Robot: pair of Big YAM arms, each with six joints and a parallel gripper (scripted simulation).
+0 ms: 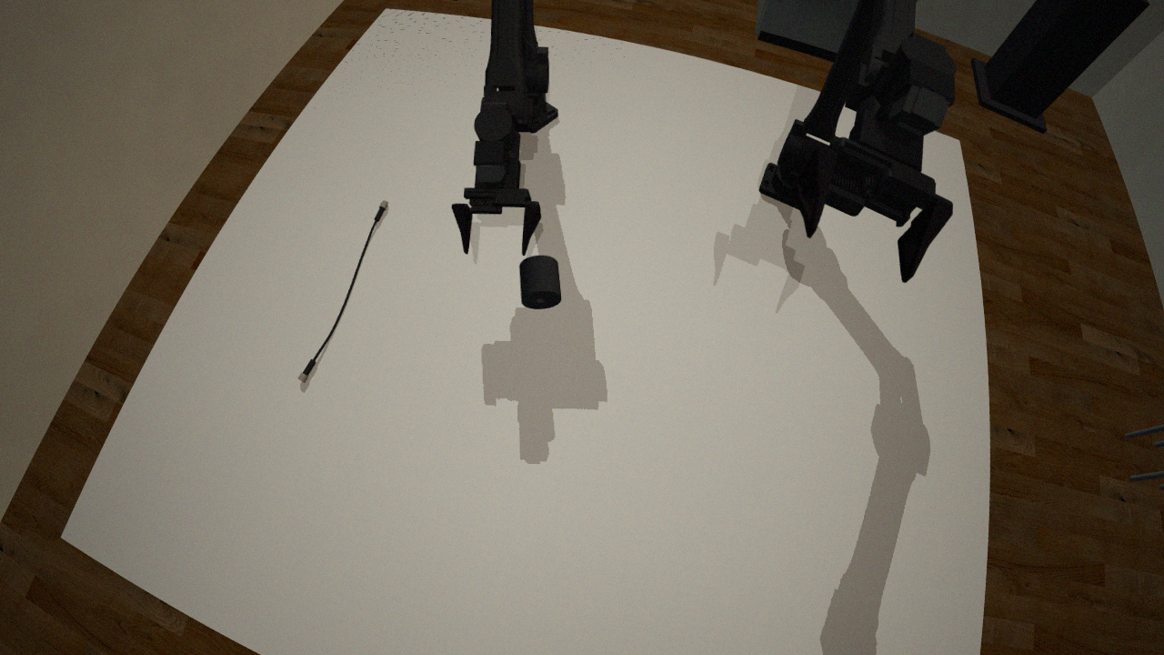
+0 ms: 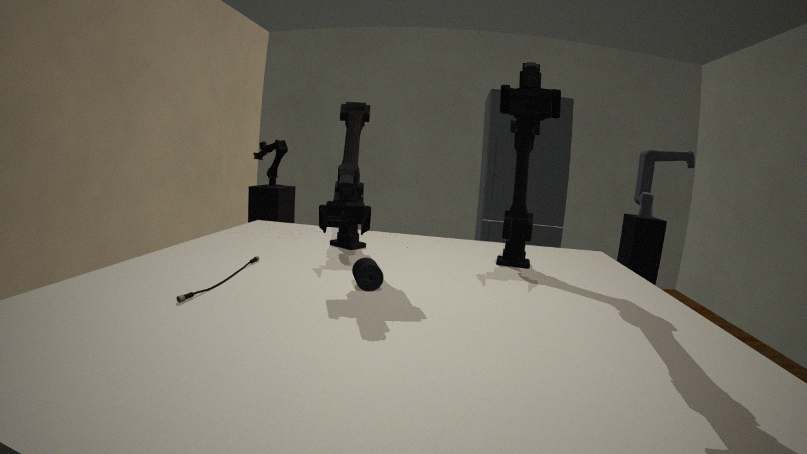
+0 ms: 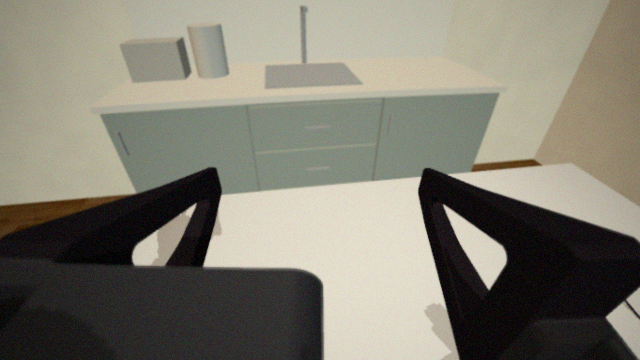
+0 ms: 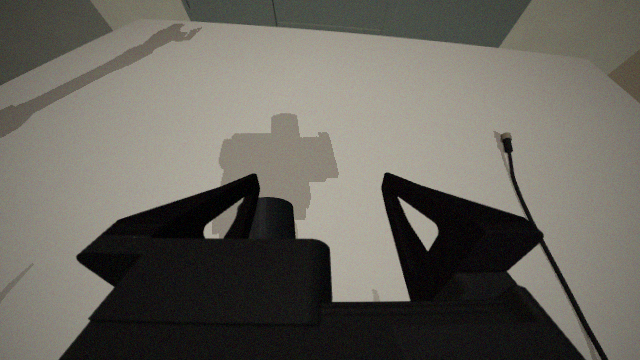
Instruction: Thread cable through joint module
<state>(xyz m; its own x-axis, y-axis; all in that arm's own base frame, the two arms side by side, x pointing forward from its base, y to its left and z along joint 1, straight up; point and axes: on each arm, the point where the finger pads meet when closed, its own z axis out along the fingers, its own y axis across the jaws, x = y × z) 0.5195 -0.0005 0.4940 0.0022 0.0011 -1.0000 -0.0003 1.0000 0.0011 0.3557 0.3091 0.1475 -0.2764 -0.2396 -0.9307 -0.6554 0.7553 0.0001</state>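
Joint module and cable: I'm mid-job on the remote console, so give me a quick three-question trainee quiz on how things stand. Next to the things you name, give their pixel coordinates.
1. True or false: the cable (image 1: pixel 348 295) (image 2: pixel 222 281) (image 3: pixel 632 309) (image 4: pixel 573 300) runs through the joint module (image 1: pixel 540 281) (image 2: pixel 367 274) (image 4: pixel 274 217).
2. Which gripper is nearer the joint module?
A) left gripper (image 1: pixel 859 256) (image 2: pixel 530 101) (image 3: pixel 321 170)
B) right gripper (image 1: pixel 496 251) (image 2: pixel 345 231) (image 4: pixel 321 175)
C) both equally near
3. Fill in: both grippers are ____ (open/shut).

Key: 1 false; 2 B; 3 open.
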